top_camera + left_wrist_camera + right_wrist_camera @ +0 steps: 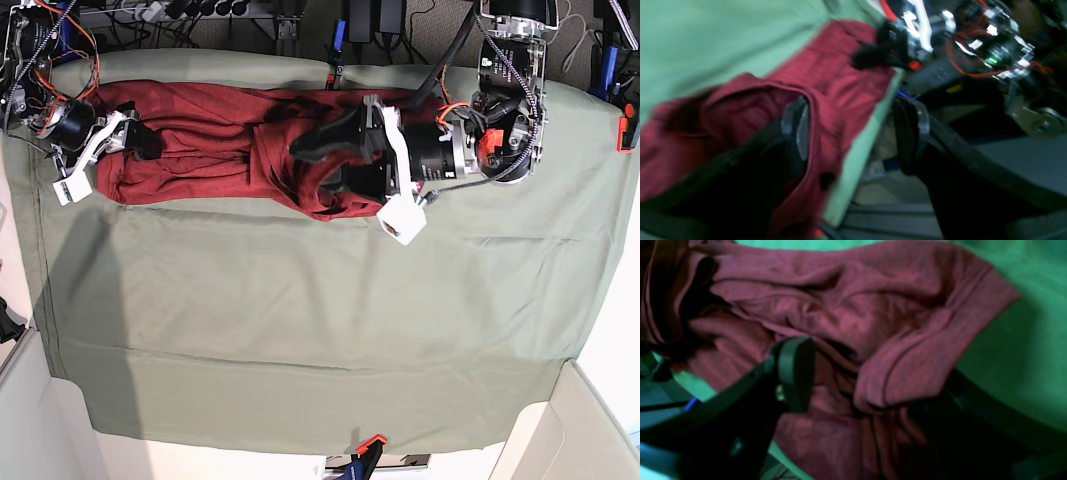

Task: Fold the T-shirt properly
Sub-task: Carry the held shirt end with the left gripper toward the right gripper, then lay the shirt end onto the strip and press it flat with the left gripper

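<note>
Up at the far edge of the table cloth [300,330], the T-shirt [200,140] lies bunched in a long strip. Both the left gripper [310,160] and right gripper [140,140] sit spread open over it, holding nothing, probably lining up grabs. Plenty of bare cloth toward the near side for folding.

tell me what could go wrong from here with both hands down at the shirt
1. The T-shirt lies bunched along the table cloth's far edge; a pull could drag it off.
2. The right hand is open over a rumpled fold, so it may pinch several layers.
3. The left hand straddles the cloth edge and may catch the table cloth too.
</note>
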`<state>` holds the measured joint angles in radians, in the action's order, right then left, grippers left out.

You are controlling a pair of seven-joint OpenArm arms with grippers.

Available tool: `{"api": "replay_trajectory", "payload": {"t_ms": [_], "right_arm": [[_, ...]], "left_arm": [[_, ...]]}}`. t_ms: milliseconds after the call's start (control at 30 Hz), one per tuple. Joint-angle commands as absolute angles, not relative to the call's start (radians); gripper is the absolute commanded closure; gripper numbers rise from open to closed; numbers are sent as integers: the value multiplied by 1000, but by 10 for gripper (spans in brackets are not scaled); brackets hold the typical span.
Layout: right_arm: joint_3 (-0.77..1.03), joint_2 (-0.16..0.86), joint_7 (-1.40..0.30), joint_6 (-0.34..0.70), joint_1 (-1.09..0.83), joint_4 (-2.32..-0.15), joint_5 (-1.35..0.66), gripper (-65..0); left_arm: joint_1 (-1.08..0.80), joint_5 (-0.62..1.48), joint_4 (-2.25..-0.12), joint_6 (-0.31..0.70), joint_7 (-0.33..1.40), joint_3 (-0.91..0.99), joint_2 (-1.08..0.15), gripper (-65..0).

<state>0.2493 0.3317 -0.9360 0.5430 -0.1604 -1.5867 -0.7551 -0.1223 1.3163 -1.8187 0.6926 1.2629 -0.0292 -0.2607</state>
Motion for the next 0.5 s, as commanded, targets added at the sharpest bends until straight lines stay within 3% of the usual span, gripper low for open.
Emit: {"api": "replay_trajectory", "payload": {"t_ms": [0, 300, 467], "right_arm": [[247, 327, -955, 550, -158, -1595, -748, -390], [247, 302, -942, 550, -158, -1595, -732, -390], [247, 302, -943, 550, -159, -1595, -710, -390]], "left_arm": [[-117, 1367, -1838, 698, 1256, -38, -263, -395], [-133, 1386, -1839, 698, 1245, -241, -236, -395], [-128, 1211, -1838, 698, 1128, -269, -137, -395]]}}
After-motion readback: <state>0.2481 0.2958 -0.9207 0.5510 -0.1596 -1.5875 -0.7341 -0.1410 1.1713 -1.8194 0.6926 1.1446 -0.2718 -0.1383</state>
